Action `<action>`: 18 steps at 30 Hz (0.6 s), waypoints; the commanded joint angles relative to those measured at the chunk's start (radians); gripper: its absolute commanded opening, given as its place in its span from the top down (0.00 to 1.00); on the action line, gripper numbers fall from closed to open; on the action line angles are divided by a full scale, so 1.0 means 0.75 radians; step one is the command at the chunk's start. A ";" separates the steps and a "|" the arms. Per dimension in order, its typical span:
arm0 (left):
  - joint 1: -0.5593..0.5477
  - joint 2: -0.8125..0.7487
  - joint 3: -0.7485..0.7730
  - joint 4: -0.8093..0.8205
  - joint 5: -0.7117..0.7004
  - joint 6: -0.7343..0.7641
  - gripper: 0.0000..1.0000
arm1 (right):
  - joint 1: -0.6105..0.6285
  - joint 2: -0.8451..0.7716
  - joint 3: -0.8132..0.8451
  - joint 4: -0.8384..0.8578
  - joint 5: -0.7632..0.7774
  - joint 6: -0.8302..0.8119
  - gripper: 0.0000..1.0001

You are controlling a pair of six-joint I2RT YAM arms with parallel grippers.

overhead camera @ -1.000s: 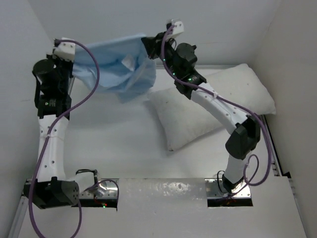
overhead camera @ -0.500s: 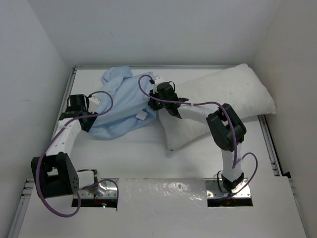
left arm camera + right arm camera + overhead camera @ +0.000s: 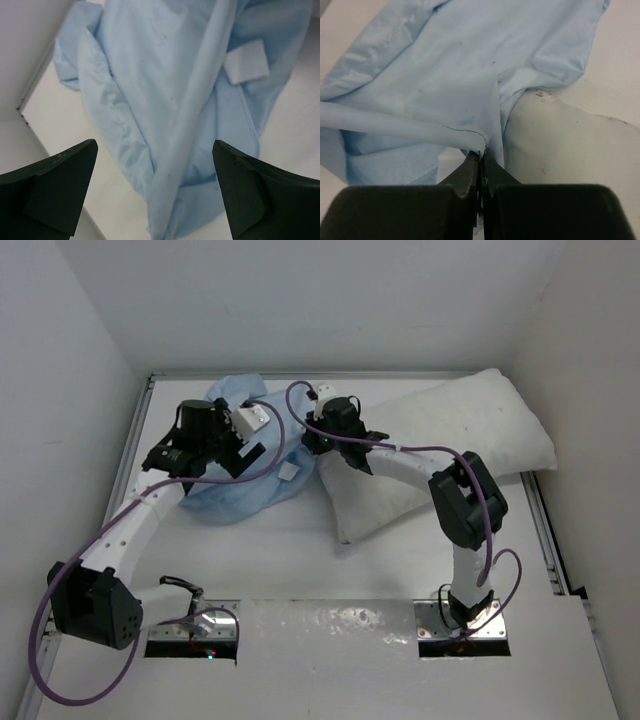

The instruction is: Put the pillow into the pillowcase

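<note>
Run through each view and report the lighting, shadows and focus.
Top external view: even, diffuse light, only faint shadows, and the large plump white pillow barely stands out from the white table. Left wrist view: the thin light blue fabric pillowcase is blurred by motion, the dark left fingers crisp-edged. Right wrist view: the right fingers are a blurred dark mass; no glare.

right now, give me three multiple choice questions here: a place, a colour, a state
1. From above, relative to the pillow, the pillowcase lies: A right B left C underneath
2. The pillowcase is: A white B grey C light blue
3. Right arm's jaws: A shut on the pillowcase B wide open C gripping the pillow
Answers: B, it bunches by the pillow's left corner; C, pale blue in every view; A, the wrist view shows fabric pinched.
</note>
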 commanded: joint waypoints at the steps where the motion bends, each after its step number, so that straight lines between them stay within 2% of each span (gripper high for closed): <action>1: -0.083 0.060 0.017 0.145 -0.010 -0.074 0.02 | -0.008 -0.115 -0.002 0.063 -0.030 0.005 1.00; 3: -0.124 0.168 0.011 0.205 -0.093 -0.066 0.02 | -0.006 -0.125 -0.006 0.075 -0.050 0.030 1.00; 7: -0.136 0.365 -0.001 0.256 -0.111 -0.084 0.05 | -0.008 -0.139 -0.002 0.077 -0.075 0.052 1.00; 9: -0.136 0.404 -0.018 0.378 -0.205 -0.105 0.08 | -0.006 -0.143 0.002 0.063 -0.067 0.034 1.00; 11: -0.128 0.447 -0.022 0.450 -0.350 -0.144 0.33 | -0.008 -0.147 0.008 0.040 -0.061 0.012 1.00; 12: -0.128 0.463 0.000 0.457 -0.367 -0.146 0.82 | -0.008 -0.152 0.016 0.004 -0.057 -0.003 0.92; 13: -0.128 0.459 0.011 0.447 -0.377 -0.150 1.00 | -0.010 -0.158 0.024 -0.027 -0.053 -0.063 0.76; 14: -0.126 0.449 0.017 0.430 -0.386 -0.154 1.00 | -0.012 -0.194 0.039 -0.122 -0.043 -0.119 0.54; 15: -0.126 0.406 0.011 0.422 -0.388 -0.154 1.00 | -0.010 -0.227 0.035 -0.174 0.047 -0.184 0.24; 17: -0.124 0.355 -0.004 0.426 -0.418 -0.172 1.00 | -0.014 -0.323 -0.028 -0.195 0.229 -0.336 0.09; 18: -0.124 0.314 -0.006 0.428 -0.433 -0.183 1.00 | -0.016 -0.439 -0.146 -0.134 0.349 -0.449 0.01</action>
